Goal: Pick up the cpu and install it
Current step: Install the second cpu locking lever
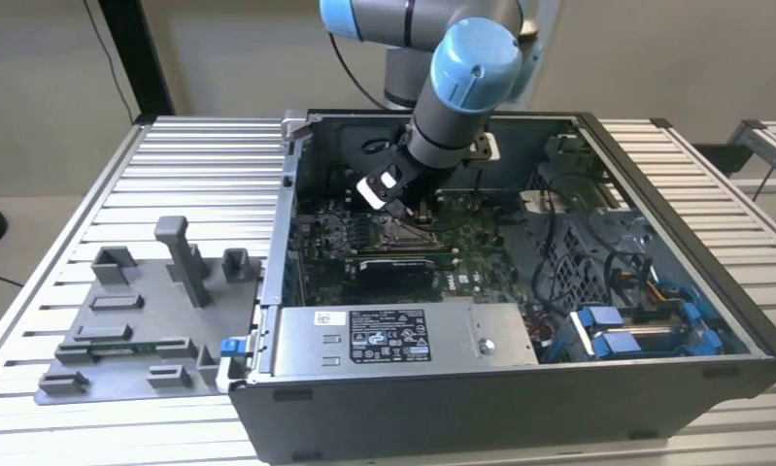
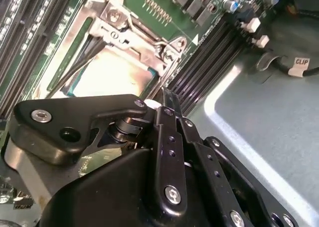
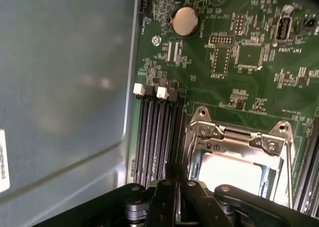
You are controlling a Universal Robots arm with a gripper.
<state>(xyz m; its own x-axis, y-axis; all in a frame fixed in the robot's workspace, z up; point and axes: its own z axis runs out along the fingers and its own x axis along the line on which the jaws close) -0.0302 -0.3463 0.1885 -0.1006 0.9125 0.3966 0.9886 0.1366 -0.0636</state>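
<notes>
The cpu (image 2: 114, 70) (image 3: 232, 169), a flat square with a bright silvery top, lies in the motherboard socket beneath the metal socket frame (image 2: 124, 32) (image 3: 234, 137). My gripper (image 1: 407, 209) is inside the open computer case (image 1: 679, 184), low over the socket. In both wrist views its black fingers meet in a narrow tip (image 2: 165, 95) (image 3: 174, 169) right at the socket's edge, beside the memory slots. The gripper is shut, and I see nothing between its fingers. Its body hides part of the socket.
Black memory slots (image 3: 154, 132) run beside the socket. A power supply (image 1: 401, 335) and blue-clipped drive bays (image 1: 621, 330) fill the case front. Cables lie at the exterior view's right. A grey plastic fixture (image 1: 142, 320) stands on the slatted table outside the case.
</notes>
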